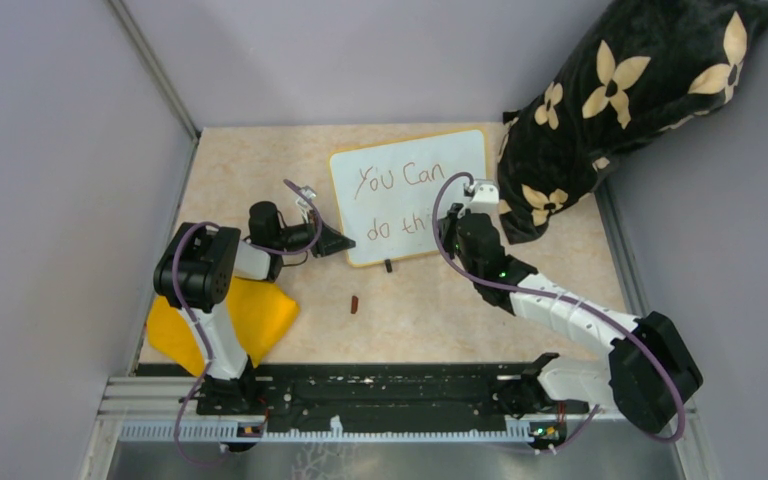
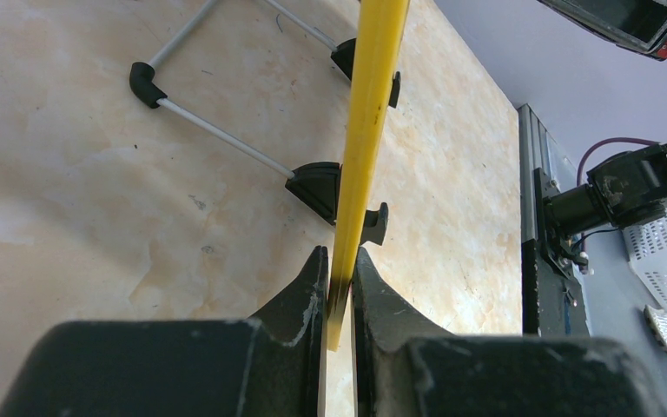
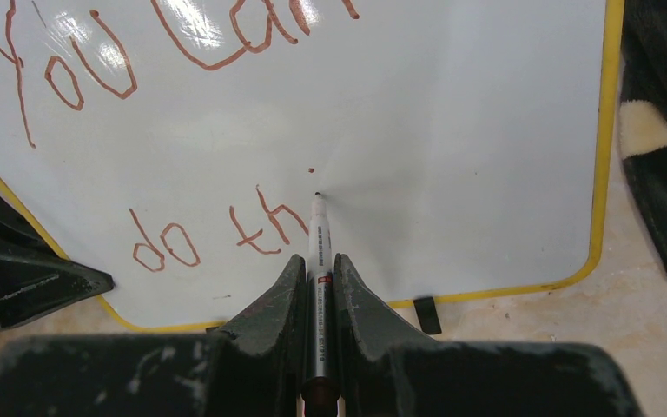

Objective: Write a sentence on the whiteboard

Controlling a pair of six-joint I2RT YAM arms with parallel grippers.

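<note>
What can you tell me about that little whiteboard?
The whiteboard is glossy white with rounded corners and a thin yellow frame, propped up on the table by black feet and a wire stand. It reads "You Can do th" in reddish ink. The left pincer clamps its edge; the marker tip touches its face.

You're looking at only one readable text: sentence [image 1: 397, 182], handwritten in reddish-brown, standing on whiteboard [image 1: 422, 207]. Far line reading "You Can". Near line reading "do th", breaking off there, small dot [image 3: 311, 170] sitting just right of "th". Marker [image 3: 320, 248] barrel carrying fine print, too small for you to read.
</note>
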